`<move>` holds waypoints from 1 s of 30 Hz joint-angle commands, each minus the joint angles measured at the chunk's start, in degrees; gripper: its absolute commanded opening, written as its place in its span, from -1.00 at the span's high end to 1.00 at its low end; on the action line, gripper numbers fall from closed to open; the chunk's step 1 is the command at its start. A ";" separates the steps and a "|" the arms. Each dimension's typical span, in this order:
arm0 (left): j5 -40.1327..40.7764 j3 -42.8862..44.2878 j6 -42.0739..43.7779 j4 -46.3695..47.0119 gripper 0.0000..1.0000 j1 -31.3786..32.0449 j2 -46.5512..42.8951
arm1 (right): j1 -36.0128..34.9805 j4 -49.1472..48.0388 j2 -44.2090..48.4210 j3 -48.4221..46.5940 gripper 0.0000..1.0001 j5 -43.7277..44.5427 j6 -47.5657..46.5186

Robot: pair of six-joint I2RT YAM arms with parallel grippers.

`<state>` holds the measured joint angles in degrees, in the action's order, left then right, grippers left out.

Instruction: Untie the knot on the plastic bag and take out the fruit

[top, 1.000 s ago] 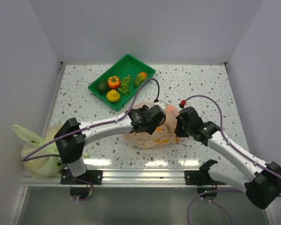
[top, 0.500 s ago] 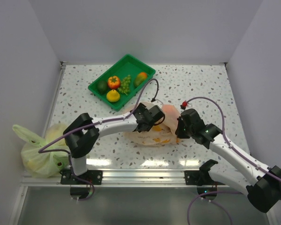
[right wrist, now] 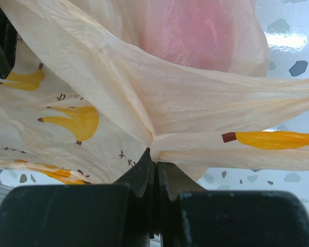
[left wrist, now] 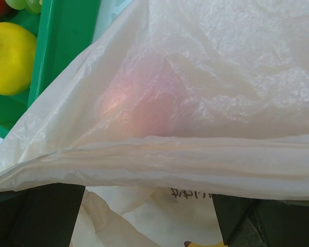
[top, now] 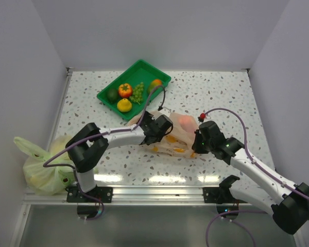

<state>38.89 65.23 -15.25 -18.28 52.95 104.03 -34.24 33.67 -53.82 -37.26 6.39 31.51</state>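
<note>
Pinching the plastic bag (right wrist: 118, 77), the right gripper (right wrist: 155, 160) is pressed together. The left gripper (left wrist: 149, 208) is spread wide; the fruit (left wrist: 144, 100) is seen straight ahead of it, inside the film.

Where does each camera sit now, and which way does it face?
Top external: fixed above and behind the robot, looking down on the table, left arm, right arm and the plastic bag.
Left wrist: low beside the bag, facing its film and the green tray; left jaws wide apart at the bottom edge.
Right wrist: low, facing the bag; right jaws shut on its film.
Both wrist views share the pink fruit inside the bag.
</note>
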 commanded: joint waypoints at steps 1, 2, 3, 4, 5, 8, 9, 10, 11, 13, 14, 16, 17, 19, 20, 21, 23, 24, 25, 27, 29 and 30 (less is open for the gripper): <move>4.35 -2.73 0.66 10.08 -1.00 -0.92 -4.01 | -0.21 -0.62 0.39 -0.01 1.00 -1.21 0.31; 4.61 -3.09 0.39 11.15 -1.00 -1.00 -4.18 | -0.30 -0.71 0.30 -0.01 1.00 -1.82 0.40; 5.48 -3.53 -0.30 12.21 -1.00 -1.01 -4.27 | -0.30 -0.80 0.12 -0.01 1.00 -2.08 0.40; 5.84 -4.23 -0.75 14.48 -1.00 -1.09 -4.27 | -0.22 -0.89 0.12 -0.01 1.00 -2.35 0.40; 6.10 -4.58 -1.01 15.55 -1.00 -1.18 -4.27 | -0.21 -0.97 0.12 -0.01 1.00 -3.22 0.40; 6.28 -5.64 -2.24 21.00 -1.00 -1.79 -3.92 | -0.21 -1.24 -0.23 -0.19 1.00 -4.63 0.31; 6.19 -5.56 -2.68 21.88 -1.00 -1.88 -3.31 | -0.30 -1.24 -0.14 -0.27 1.00 -5.42 0.40; 6.19 -5.38 -2.95 23.02 -1.00 -2.32 -2.70 | -0.22 -1.33 -0.32 -0.36 1.00 -5.77 0.40; 6.28 -5.12 -3.21 23.46 -1.00 -2.58 -2.17 | -0.21 -1.33 -0.23 -0.45 1.00 -6.04 0.40; 6.81 -4.06 -3.83 24.35 -1.00 -3.20 -0.50 | -0.21 -1.24 -0.32 -0.71 1.00 -6.22 0.22; 6.98 -3.97 -4.00 25.04 -1.00 -3.38 -0.14 | -0.30 -1.24 -0.32 -0.63 1.00 -6.22 -0.13; 6.63 -4.06 -3.65 27.76 -0.99 -3.82 0.82 | -0.30 -1.33 -0.58 -0.71 1.00 -6.22 -0.22; 6.37 -3.97 -3.65 28.56 -0.98 -4.08 1.26 | -0.30 -1.41 -0.76 -0.71 1.00 -6.22 -0.30; 4.35 -2.92 -3.65 29.27 -0.96 -4.61 3.19 | -0.30 -1.85 -1.28 -0.63 1.00 -7.79 -0.31; 4.09 -2.31 -3.65 29.10 -0.93 -4.70 4.07 | -0.30 -1.94 -1.55 -0.63 1.00 -7.97 -0.31; 3.74 -1.17 -3.48 29.01 -0.92 -4.78 5.73 | -0.30 -2.12 -1.64 -0.63 1.00 -8.15 -0.31; 3.03 -0.37 -3.13 29.09 -0.82 -4.87 7.06 | -0.39 -2.56 -1.99 -0.71 1.00 -8.41 -0.13; 2.59 0.07 -2.86 29.18 -0.77 -4.87 7.94 | -0.48 -2.64 -2.07 -0.80 1.00 -8.33 -0.13; 2.15 0.24 -2.77 29.36 -0.71 -4.96 8.12 | -0.39 -2.56 -2.16 -1.06 1.00 -8.33 -0.13; 0.06 -0.45 -1.90 29.97 -0.49 -4.87 7.77 | -0.39 -2.38 -2.25 -1.33 1.00 -7.98 -0.13; -1.88 -1.42 -0.93 31.37 -0.24 -4.96 6.55 | -0.39 -2.03 -2.08 -1.85 1.00 -7.28 -0.30; -3.28 -2.47 -0.23 31.64 -0.15 -4.87 5.93 | -0.48 -1.86 -1.90 -2.12 1.00 -7.01 -0.39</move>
<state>38.22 63.22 -16.71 7.53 48.64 112.20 -34.39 30.85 -55.92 -37.30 -0.71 31.48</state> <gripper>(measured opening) 0.633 0.018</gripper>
